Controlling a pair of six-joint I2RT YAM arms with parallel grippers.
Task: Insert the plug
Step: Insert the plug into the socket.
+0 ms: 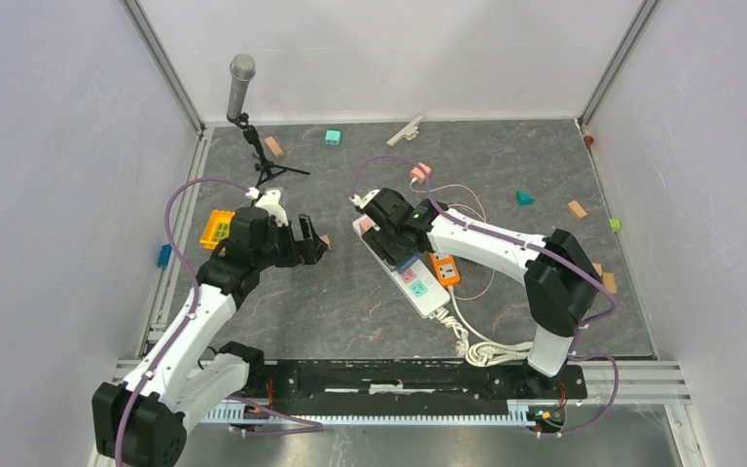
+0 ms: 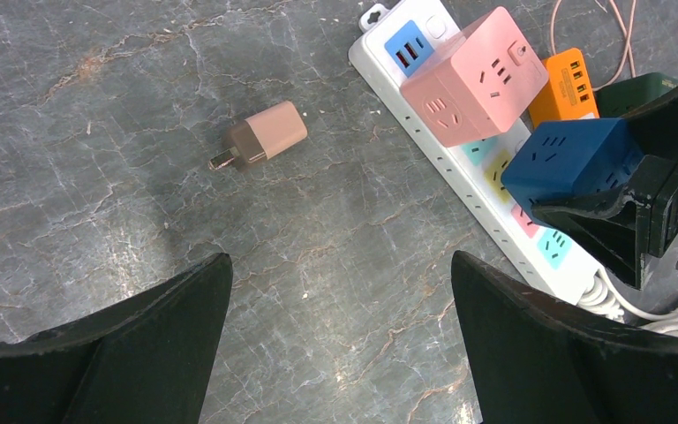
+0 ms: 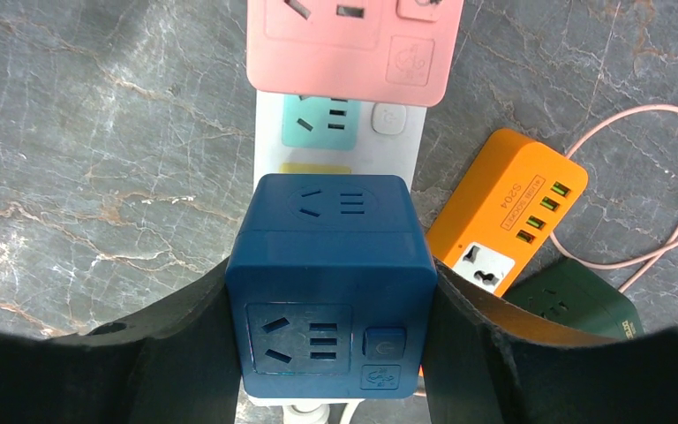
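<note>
Blue cube (image 3: pixel 331 221) hovers just above the diagonal strip (image 2: pixel 424 141), sockets up, just beside pink cube (image 2: pixel 472 75); right claw (image 3: pixel 329 305) grips its sides; left claw (image 2: pixel 340 291) gapes over bare table (image 2: pixel 141 88).

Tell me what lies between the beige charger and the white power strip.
Only bare table separates the beige charger from the white power strip; the left wrist view shows this.
</note>
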